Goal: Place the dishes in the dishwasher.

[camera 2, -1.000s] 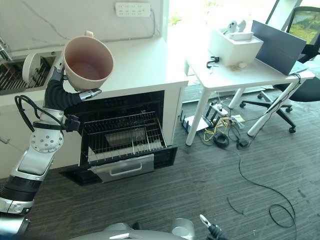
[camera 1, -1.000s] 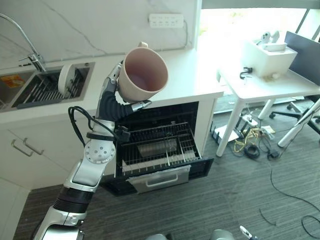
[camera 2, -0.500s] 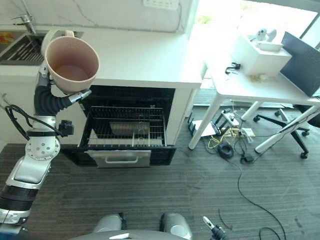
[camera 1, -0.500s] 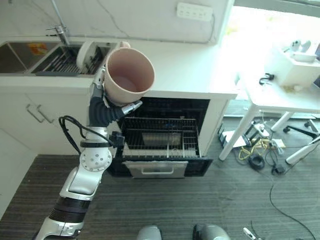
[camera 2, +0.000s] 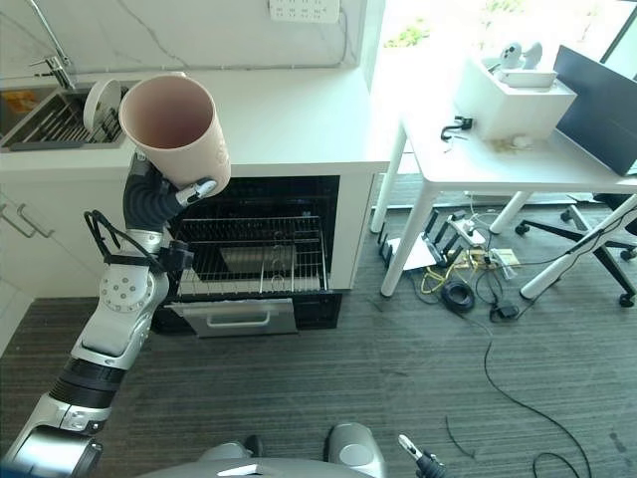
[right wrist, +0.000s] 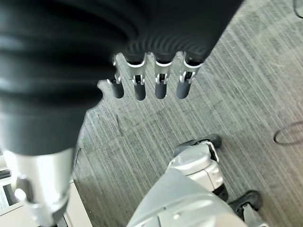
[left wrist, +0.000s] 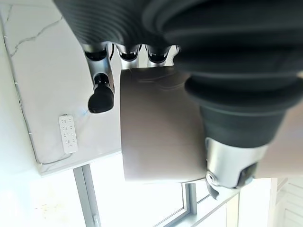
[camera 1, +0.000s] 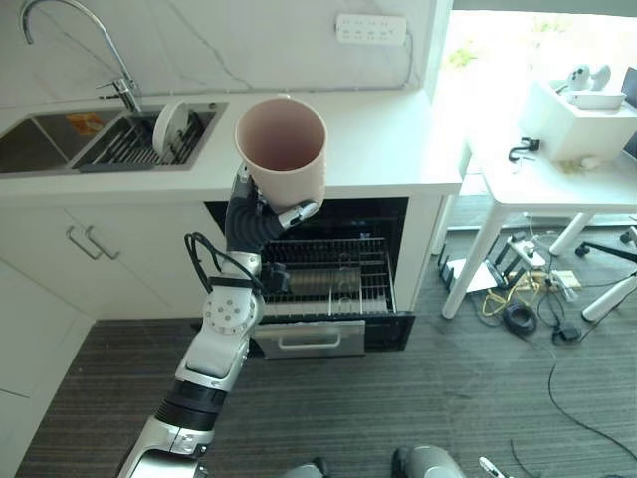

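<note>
Up above the counter edge, the left hand (camera 1: 261,204) grips a pink cup (camera 1: 283,147), fingers curled round its wall, mouth tilted toward the camera. Below it the dishwasher (camera 1: 328,279) stands open, wire rack (camera 1: 323,271) pulled out. A plate (camera 1: 170,129), probably upright, sits in the sink (camera 1: 90,149). The right hand (right wrist: 147,80) hangs over the carpet (right wrist: 246,94), fingers straight.

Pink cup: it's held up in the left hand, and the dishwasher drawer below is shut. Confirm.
Not quite. The left hand does hold the pink cup up, but the dishwasher drawer is pulled open, wire rack exposed, as the left eye view shows.
</note>
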